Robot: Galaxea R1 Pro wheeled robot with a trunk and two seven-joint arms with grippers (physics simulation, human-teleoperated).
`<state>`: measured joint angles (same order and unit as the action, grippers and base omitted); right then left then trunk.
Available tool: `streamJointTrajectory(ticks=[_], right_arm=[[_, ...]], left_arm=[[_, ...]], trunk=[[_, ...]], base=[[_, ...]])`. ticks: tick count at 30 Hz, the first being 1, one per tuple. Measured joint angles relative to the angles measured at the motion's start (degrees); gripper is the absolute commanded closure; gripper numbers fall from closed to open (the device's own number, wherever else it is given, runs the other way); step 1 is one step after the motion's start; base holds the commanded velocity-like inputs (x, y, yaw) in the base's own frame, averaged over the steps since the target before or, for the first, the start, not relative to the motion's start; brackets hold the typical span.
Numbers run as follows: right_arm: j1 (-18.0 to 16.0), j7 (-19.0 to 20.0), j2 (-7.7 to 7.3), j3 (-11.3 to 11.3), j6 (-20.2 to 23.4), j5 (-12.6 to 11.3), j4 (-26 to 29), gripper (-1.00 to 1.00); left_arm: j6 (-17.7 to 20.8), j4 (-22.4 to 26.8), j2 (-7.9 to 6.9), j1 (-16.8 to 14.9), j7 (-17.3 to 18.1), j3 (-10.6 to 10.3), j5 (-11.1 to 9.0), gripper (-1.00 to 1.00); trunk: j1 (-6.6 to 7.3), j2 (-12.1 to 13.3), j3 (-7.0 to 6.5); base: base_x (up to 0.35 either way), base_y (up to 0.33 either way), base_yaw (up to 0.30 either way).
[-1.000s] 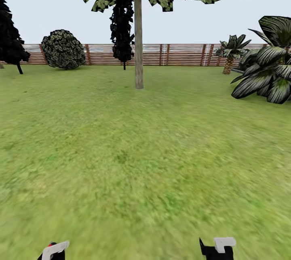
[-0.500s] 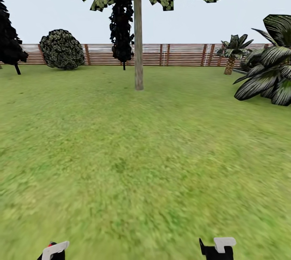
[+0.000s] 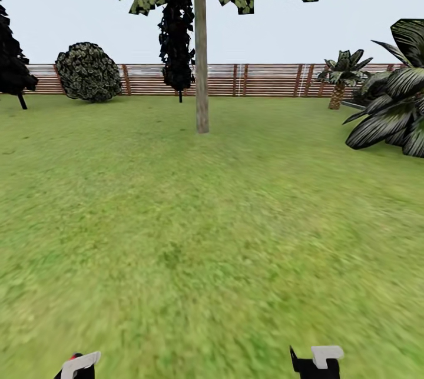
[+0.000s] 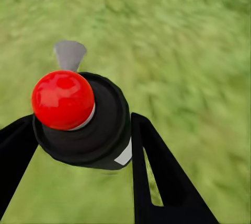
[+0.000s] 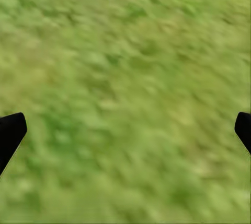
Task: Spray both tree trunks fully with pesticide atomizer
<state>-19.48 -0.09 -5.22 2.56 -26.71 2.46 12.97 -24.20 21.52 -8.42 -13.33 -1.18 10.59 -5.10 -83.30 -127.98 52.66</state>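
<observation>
Ahead, one pale-trunked tree (image 3: 201,73)

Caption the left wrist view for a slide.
Left gripper shut on a dark bottle with a red knob, above blurred lawn.

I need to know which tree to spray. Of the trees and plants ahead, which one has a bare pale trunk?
The tree straight ahead on the lawn: tall, bare, pale grey-brown trunk under a leafy crown. The others are dark columnar trees, a round bush and palm-like plants.

Green lawn (image 3: 176,220), slatted fence (image 3: 265,79)
</observation>
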Motion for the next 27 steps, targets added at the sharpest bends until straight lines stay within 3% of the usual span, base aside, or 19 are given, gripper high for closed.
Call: streamJointTrajectory(ticks=[27], right_arm=[[0.0, 0.01, 0.02, 0.0, 0.0, 0.0, 0.0, -1.0]], left_arm=[[0.04, -0.03, 0.0, 0.0, 0.04, 0.0, -0.01, 1.0]], trunk=[[0.0, 0.0, 0.0]], base=[[0.339, 0.0, 0.0]])
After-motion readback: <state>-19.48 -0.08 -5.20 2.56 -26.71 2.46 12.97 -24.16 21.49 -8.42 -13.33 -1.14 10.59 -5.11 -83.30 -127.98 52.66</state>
